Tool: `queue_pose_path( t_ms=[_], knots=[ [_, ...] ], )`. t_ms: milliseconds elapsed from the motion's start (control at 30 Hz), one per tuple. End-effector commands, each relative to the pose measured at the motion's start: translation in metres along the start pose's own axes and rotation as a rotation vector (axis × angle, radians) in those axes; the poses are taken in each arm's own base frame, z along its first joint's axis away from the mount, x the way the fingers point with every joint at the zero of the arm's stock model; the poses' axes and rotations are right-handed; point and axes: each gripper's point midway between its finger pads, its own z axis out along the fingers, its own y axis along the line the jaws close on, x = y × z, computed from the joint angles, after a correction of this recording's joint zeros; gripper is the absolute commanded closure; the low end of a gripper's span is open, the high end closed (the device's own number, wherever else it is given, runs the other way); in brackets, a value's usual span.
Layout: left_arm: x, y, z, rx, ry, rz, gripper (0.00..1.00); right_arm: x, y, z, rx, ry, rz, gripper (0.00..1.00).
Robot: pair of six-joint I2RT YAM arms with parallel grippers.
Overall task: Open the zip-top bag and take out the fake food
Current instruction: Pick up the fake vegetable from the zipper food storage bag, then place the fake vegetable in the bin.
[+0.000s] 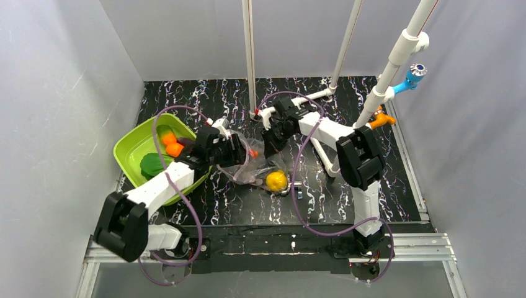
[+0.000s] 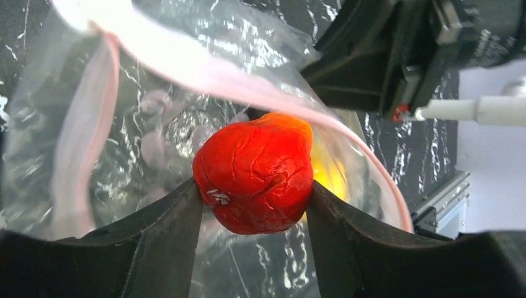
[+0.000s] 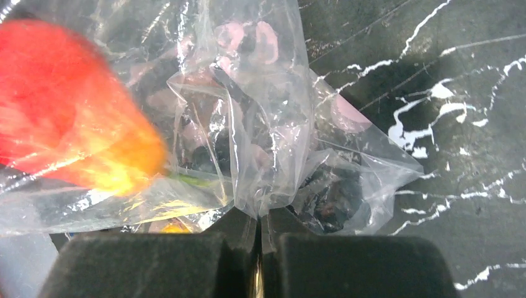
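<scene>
Right, from my seat the left gripper (image 2: 253, 191) has the red piece (image 2: 254, 177) pinched between its two fingers, about half spread, one pad on each side of it. It sits at the mouth of the bag (image 2: 124, 124), with the pink zip strip (image 2: 217, 74) curving behind and above it. I cannot tell whether it is fully clear of the plastic.

On the right wrist view, the right gripper (image 3: 260, 223) has its fingers pressed together on a fold of the clear film, which bunches up from the pinch. From above, the bag lies crumpled mid-table (image 1: 248, 208) between the two grippers, and the lemon (image 1: 276, 180) shows at its near end, low on the table. The green tray (image 1: 127, 155) is on the left, with orange pieces (image 1: 170, 144) and a green fruit (image 1: 151, 165) in it.
</scene>
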Motion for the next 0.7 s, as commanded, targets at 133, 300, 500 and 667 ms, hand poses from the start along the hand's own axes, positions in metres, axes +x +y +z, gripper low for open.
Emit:
queue_pose_path(
  t_ms=[133, 300, 500, 667],
  knots=[
    [0.027, 0.0, -0.06, -0.027, 0.053, 0.029, 1.0, -0.004, 0.008, -0.033, 0.004, -0.046, -0.064, 0.99],
    [0.026, 0.014, -0.092, -0.131, 0.039, 0.088, 1.0, -0.003, 0.008, -0.038, -0.007, -0.054, -0.062, 0.99],
    [0.012, 0.03, -0.12, -0.258, -0.026, 0.125, 1.0, -0.002, 0.012, -0.04, -0.021, -0.059, -0.076, 0.99],
    [-0.008, 0.049, -0.146, -0.391, -0.116, 0.143, 1.0, 0.0, 0.012, -0.041, -0.024, -0.057, -0.074, 0.99]
  ],
)
